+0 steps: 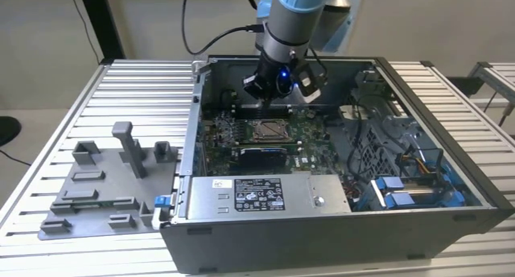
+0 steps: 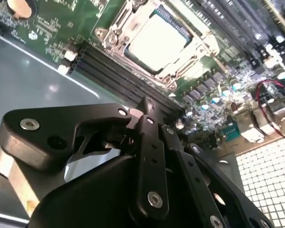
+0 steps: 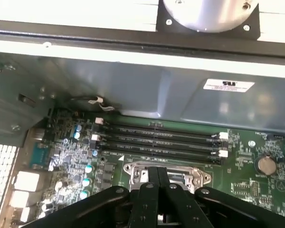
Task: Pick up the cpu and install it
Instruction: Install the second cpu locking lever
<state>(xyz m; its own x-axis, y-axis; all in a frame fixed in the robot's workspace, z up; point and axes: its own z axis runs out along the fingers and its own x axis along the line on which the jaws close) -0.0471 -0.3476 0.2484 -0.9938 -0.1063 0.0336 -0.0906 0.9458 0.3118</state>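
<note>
The cpu (image 1: 269, 130) is a pale silver-grey square lying flat in the metal socket frame (image 1: 251, 137) on the green motherboard inside the open computer case. In the second wrist view the cpu (image 2: 159, 40) shows bright inside the frame (image 2: 109, 35). My gripper (image 1: 267, 105) hangs just above the board, a little behind the socket. Its black fingers (image 2: 149, 137) are pressed together with nothing between them, and in the first wrist view my gripper (image 3: 156, 173) sits over the socket frame (image 3: 199, 176).
A silver power supply box (image 1: 257, 195) with a white label fills the case's front. Blue drive brackets (image 1: 402, 189) and cables sit on the exterior view's right. Black memory slots (image 3: 156, 140) run beside the socket. A grey fixture tray (image 1: 105, 186) stands on the ribbed table.
</note>
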